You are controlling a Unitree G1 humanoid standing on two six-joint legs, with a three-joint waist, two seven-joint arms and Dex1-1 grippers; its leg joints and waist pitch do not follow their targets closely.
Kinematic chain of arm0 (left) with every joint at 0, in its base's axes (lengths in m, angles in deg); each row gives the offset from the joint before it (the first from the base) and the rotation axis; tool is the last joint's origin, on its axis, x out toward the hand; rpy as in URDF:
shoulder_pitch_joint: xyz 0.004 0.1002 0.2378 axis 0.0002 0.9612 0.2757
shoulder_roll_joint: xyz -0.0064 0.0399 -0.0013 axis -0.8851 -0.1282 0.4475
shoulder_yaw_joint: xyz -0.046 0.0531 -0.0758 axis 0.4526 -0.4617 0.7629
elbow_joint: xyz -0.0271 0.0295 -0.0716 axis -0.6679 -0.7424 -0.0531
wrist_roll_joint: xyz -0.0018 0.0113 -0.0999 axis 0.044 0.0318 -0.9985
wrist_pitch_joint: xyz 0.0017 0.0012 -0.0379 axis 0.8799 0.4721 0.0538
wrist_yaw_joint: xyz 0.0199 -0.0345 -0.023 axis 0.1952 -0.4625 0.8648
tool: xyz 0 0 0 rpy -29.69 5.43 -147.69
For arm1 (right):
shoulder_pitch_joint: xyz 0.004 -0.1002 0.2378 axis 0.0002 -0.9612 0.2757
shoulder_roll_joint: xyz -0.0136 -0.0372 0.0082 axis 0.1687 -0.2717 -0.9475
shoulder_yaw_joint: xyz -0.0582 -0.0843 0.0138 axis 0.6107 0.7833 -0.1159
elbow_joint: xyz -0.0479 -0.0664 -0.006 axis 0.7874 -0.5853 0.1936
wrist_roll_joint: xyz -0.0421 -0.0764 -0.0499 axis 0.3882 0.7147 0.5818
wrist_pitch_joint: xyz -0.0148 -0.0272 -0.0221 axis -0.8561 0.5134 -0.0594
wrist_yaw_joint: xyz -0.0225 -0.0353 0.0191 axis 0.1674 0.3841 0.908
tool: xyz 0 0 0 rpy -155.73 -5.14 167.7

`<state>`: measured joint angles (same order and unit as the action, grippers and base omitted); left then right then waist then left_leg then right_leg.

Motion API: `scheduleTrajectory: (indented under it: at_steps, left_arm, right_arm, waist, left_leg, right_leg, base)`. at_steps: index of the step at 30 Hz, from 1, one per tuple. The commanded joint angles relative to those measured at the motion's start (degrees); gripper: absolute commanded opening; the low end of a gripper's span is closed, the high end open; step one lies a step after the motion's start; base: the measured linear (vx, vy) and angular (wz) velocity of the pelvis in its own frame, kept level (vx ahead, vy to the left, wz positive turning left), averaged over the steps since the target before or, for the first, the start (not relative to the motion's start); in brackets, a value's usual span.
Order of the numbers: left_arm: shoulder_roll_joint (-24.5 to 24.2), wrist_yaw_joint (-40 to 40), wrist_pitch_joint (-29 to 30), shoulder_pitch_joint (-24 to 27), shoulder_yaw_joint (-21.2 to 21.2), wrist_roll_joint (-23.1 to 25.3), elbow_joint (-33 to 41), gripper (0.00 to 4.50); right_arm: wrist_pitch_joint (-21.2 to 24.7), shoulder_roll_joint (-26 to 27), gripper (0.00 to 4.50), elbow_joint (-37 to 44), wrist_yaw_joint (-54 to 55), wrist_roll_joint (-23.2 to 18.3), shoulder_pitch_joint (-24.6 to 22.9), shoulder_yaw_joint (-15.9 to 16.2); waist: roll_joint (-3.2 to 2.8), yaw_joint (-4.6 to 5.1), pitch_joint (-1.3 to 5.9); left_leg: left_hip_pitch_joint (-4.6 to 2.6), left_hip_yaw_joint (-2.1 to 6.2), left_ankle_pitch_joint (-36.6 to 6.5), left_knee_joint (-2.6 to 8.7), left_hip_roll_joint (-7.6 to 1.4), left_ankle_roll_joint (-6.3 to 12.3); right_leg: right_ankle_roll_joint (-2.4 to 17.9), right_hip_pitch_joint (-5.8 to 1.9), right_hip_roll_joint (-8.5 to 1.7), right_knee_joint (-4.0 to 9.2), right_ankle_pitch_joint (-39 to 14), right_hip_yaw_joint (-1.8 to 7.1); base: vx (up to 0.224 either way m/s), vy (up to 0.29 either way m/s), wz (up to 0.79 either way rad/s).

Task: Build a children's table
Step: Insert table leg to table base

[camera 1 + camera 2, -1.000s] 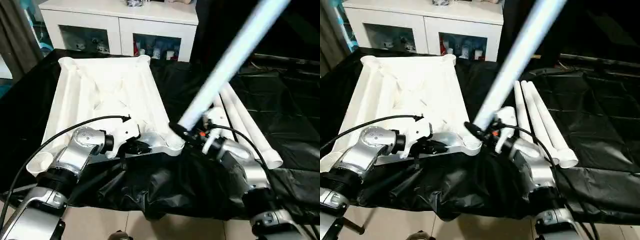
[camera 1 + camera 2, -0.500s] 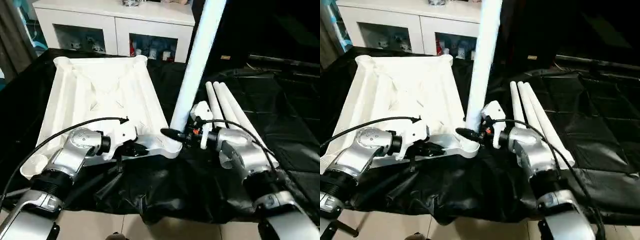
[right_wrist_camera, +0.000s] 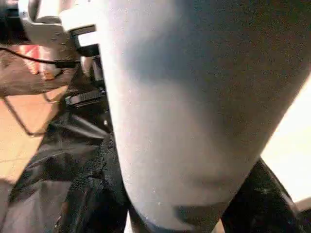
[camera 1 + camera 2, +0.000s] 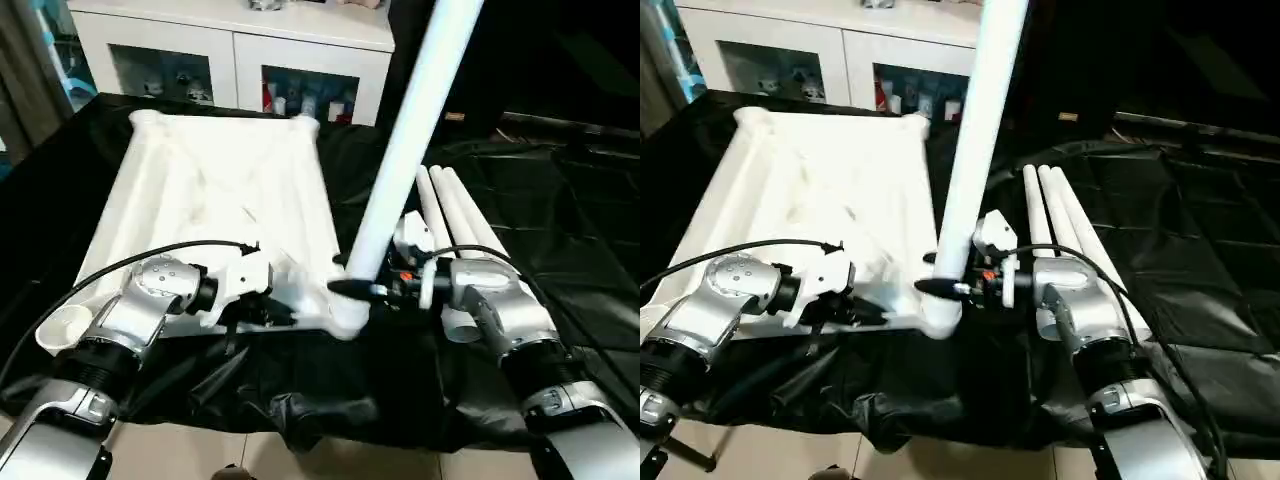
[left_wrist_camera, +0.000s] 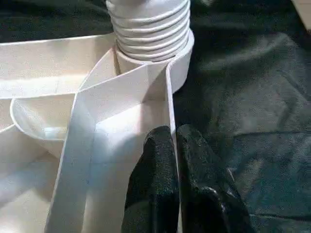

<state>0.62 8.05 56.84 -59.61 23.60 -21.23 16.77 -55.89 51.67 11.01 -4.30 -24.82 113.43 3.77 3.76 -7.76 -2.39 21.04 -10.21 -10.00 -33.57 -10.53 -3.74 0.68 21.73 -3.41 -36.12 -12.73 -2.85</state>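
Left eye view: upturned white plastic rectangular tabletop [image 4: 215,215] with ribbed underside lies on the black-draped work table [image 4: 560,200], from the centre toward 10 o'clock.
Left gripper [image 5: 173,141]: two black fingers pressed together, pinching the tabletop's thin white rim wall beside its near corner socket [image 5: 153,53].
Right gripper [image 4: 350,288]: clasps a long white tubular leg [image 4: 410,140] just above that socket; the leg leans toward 1 o'clock.
Spare legs: three white tubes [image 4: 450,215] lie side by side at 3 o'clock.
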Motion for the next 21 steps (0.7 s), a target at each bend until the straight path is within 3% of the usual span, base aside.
scheduleTrajectory:
  at_steps: [1, 14, 17, 21]
  left_arm:
    - [0.56, -2.82, -1.06, -2.43, 0.12, -2.68, 3.4, 0.0]
    - [0.52, -0.3, 0.9, -5.07, 2.53, -2.26, 1.17, 0.0]
    - [0.64, 0.72, 0.77, -5.11, 2.71, -1.76, 0.69, 0.0]
    - [0.78, 1.32, 0.82, -4.97, 2.66, -1.5, 0.42, 0.0]
  right_arm:
    - [2.92, -1.45, 1.88, -4.5, -0.25, 3.4, -3.22, 3.77]
    - [0.75, -0.48, 1.88, -5.15, 0.29, 4.5, -3.05, 3.14]
    - [-1.22, -0.53, 1.88, -4.84, 1.52, 5.95, -4.22, 4.06]
    - [-2.69, -0.12, 1.88, -5.59, 2.74, 6.53, -5.06, 4.23]
  waist:
    - [-1.52, 0.31, 2.75]
    - [-1.49, 0.13, 2.16]
    - [-1.61, 0.13, 2.16]
    - [-1.85, 0.21, 1.98]
  left_leg:
    - [-1.38, 0.99, -15.75, 4.65, -3.61, -0.73]
    - [-1.5, 1.19, -18.46, 5.09, -3.67, -1.32]
    - [-1.47, 1.2, -18.39, 5.12, -3.69, -1.29]
    - [-1.59, 1.32, -20.69, 5.29, -3.65, -1.71]
  right_leg:
    - [13.85, -1.58, -5.21, 4.14, -6.01, 2.77]
    - [12.51, -1.18, -5.42, 4.83, -11.69, 3.01]
    - [12.48, -1.11, -5.44, 4.84, -11.29, 3.0]
    - [11.96, -0.96, -5.53, 5.25, -14.46, 3.08]
  base:
    - [0.0, 0.0, 0.0]
    - [0.0, 0.0, 0.0]
    - [0.0, 0.0, 0.0]
    - [0.0, 0.0, 0.0]
